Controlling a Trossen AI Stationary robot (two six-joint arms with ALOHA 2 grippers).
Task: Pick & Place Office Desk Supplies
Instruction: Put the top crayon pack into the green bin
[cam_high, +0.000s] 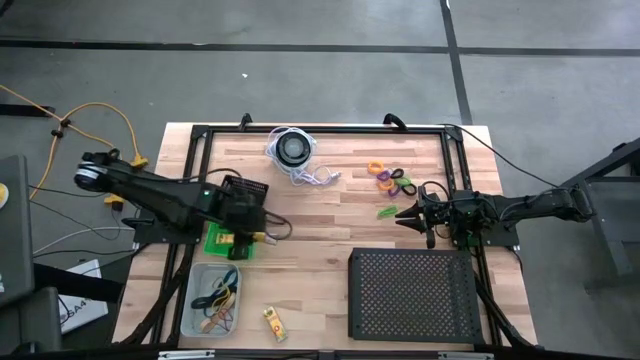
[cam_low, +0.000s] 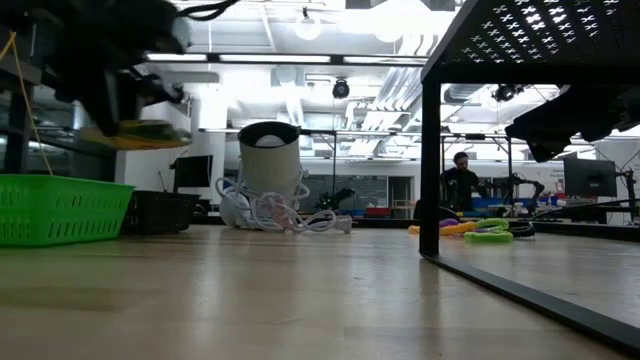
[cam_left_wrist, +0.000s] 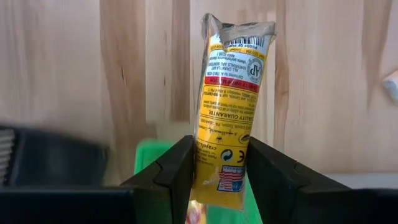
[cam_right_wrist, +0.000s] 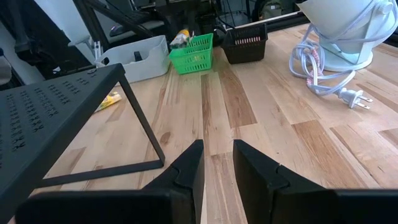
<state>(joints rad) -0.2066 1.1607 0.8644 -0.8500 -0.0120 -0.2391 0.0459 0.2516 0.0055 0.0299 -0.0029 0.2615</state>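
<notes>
Over the pale wooden worktop (cam_high: 320, 225) the left gripper (cam_left_wrist: 217, 180) is clamped on a yellow packet (cam_left_wrist: 231, 106) above the green basket (cam_high: 226, 243), the right gripper (cam_right_wrist: 216, 163) hangs empty and slightly apart; rings (cam_high: 392, 178) and another packet (cam_high: 274, 322) remain.

right hand (cam_right_wrist: 216, 163) empty, above table (cam_right_wrist: 261, 118) | green basket (cam_right_wrist: 193, 53) far

Yellow packet's (cam_left_wrist: 227, 112) lower end visible between gripper fingers (cam_left_wrist: 171, 171).

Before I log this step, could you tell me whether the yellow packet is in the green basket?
Not yet: left gripper holds the yellow packet above the green basket.
</notes>
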